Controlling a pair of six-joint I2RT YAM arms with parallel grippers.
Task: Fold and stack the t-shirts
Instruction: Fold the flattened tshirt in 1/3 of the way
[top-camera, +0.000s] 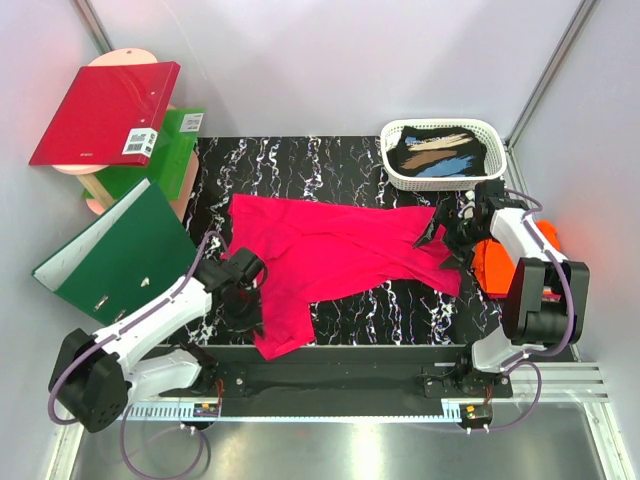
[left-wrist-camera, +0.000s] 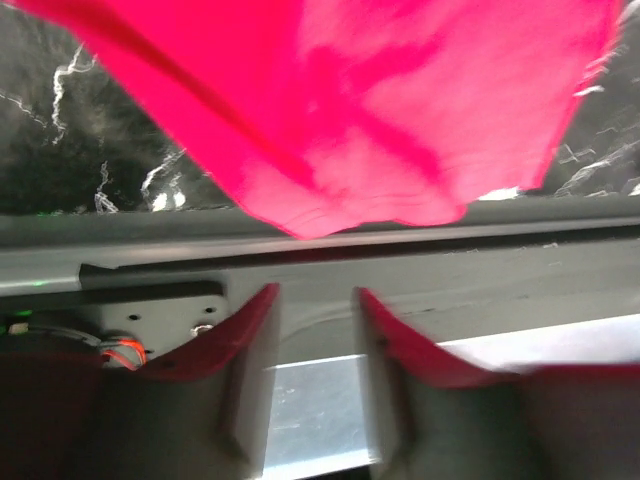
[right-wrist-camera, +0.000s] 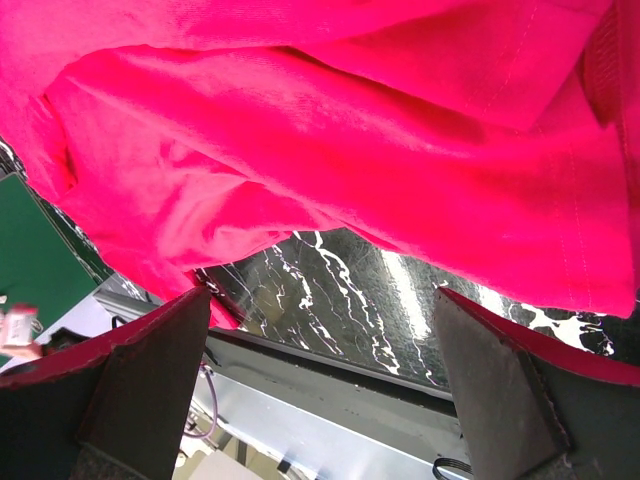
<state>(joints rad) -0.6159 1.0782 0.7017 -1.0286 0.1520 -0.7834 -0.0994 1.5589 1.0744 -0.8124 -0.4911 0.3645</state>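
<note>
A magenta-pink t-shirt (top-camera: 330, 250) lies spread and rumpled across the black marble mat (top-camera: 400, 305), one part reaching down to the mat's near edge. My left gripper (top-camera: 246, 308) hovers over that near-left part. In the left wrist view its jaws (left-wrist-camera: 316, 292) stand partly apart with nothing between them, and the shirt's hem (left-wrist-camera: 330, 215) lies just beyond the tips. My right gripper (top-camera: 446, 238) is over the shirt's right end. It is wide open (right-wrist-camera: 320, 293), with the pink cloth (right-wrist-camera: 330, 150) beyond its fingers. An orange t-shirt (top-camera: 494, 266) lies folded at the right, partly hidden by the right arm.
A white basket (top-camera: 395, 165) holding dark cloth stands at the back right. A red ring binder (top-camera: 105, 112) rests on a stand at the back left, with a green binder (top-camera: 172, 150) beside it. A second green binder (top-camera: 125, 250) lies open at the left edge.
</note>
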